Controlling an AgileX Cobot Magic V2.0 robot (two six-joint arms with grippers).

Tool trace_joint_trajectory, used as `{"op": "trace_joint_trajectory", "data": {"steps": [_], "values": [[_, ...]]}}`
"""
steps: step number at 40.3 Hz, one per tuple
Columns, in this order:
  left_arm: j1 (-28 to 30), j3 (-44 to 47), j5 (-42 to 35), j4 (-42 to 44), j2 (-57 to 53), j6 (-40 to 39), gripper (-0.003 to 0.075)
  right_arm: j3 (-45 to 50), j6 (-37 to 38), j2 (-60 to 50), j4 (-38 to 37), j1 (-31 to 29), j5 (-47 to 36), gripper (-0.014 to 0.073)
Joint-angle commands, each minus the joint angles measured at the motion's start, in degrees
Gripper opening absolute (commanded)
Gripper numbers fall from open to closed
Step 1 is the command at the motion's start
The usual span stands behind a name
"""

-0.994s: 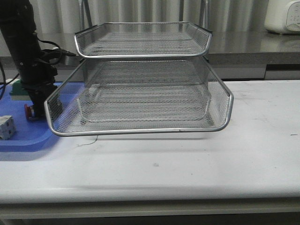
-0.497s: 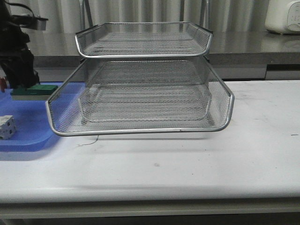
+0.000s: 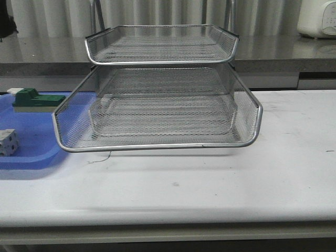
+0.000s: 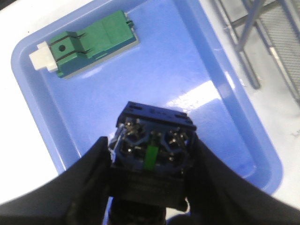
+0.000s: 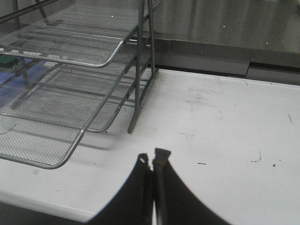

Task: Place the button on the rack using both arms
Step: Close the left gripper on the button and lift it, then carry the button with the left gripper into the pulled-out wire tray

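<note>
The left pincer is gripping the button above the blue tray, near the green-and-white block. The right pincer is hanging pressed together over the table beside the rack.

looks like a lab or test workspace: plain white table with scuffs and marks, grey counter behind it along a pleated curtain, a white appliance on that counter. on the table a wire rack and a blue tray holding small electrical parts.
</note>
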Motion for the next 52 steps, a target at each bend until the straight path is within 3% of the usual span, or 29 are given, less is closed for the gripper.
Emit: {"op": "trace_joint_trajectory", "data": {"steps": [1,10,17,28,38,52], "values": [[-2.0,3.0,2.7,-3.2,-8.5,-0.7,0.0125,-1.7,-0.1,0.5,0.4,0.1,-4.6,-0.006],[-9.6,9.4,2.7,-4.5,-14.0,-0.7,0.0125,-1.7,-0.1,0.5,0.4,0.1,-4.6,-0.006],[-19.7,10.0,1.4,-4.5,-13.0,-0.7,0.0125,-1.7,-0.1,0.5,0.4,0.1,-4.6,-0.006],[-33.3,10.0,-7.0,-4.1,-7.5,-0.7,0.0125,-1.7,-0.1,0.5,0.4,0.1,-4.6,-0.006],[-35.9,9.6,-14.1,-4.0,-1.4,-0.7,0.0125,-1.7,-0.1,0.5,0.4,0.1,-4.6,-0.006],[-35.7,9.6,-16.2,-3.7,2.9,-0.7,0.0139,-1.7,-0.1,0.5,0.4,0.1,-4.6,-0.006]]}}
